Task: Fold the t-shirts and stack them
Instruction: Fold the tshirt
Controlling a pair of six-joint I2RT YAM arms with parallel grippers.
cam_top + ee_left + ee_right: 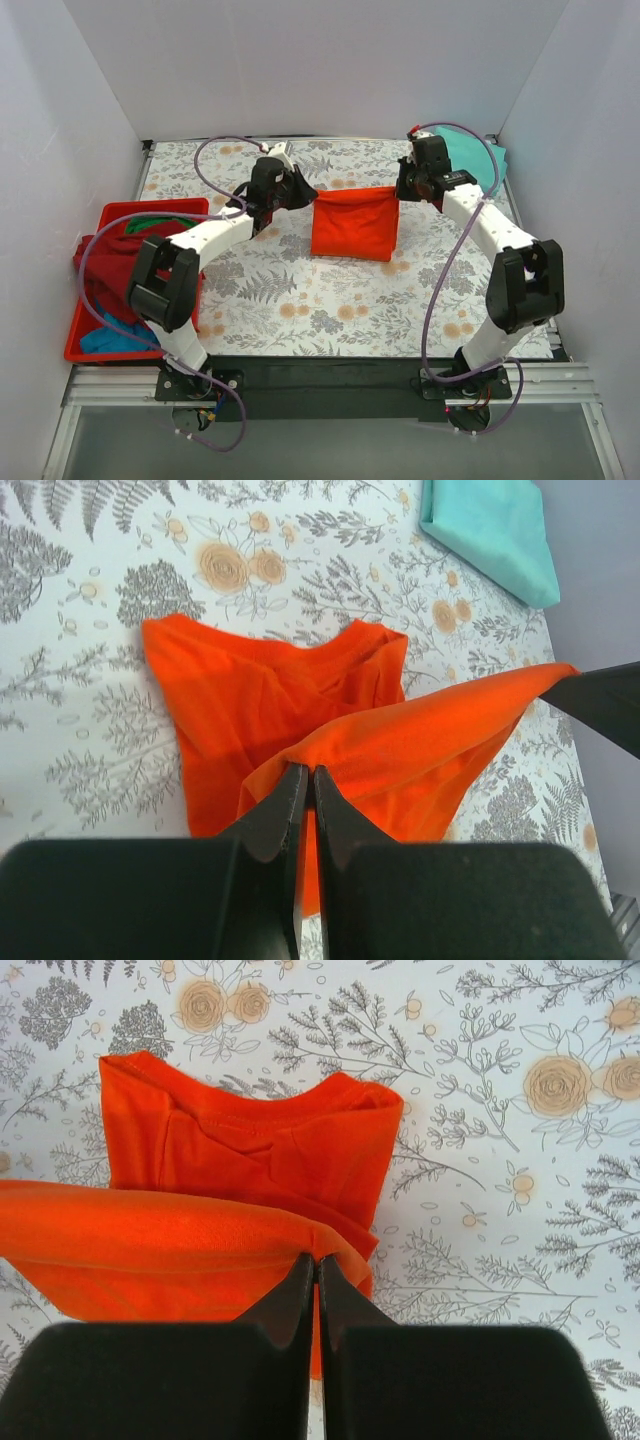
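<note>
Pinching the orange-red t-shirt [352,228] by one edge, both hands are clenched on cloth: left hand [300,193] has the corner nearer the red tray [150,206], right hand [403,188] the corner farther from the tray, w/ that edge lifted and stretched taut between them while the rest hangs down onto the tabletop [300,310]. Shirt sits mid-tabletop, well apart from the tray; a folded mint-teal t-shirt [478,150] lies farther from the tray again, toward the far corner. Risks, as I judge them: each grip looks like a thin nip of fabric right at the tips, so a tug apart could pop a corner free and drop the fold; if one hand travels faster than the other, the edge lands skewed; dragging low could pull the resting part along and bunch it (the neck end already looks creased). Top view alone shows both arms, the tray and its heap of maroon, green and blue shirts [105,255] not yet folded. Wrist views alone show the jaw tips closed on cloth, plus the neckline and wrinkles underneath. Left wrist view also catches the mint-teal t-shirt and the right hand's dark tip on the opposite corner; right wrist view shows neither, just shirt and floral tabletop.
</note>
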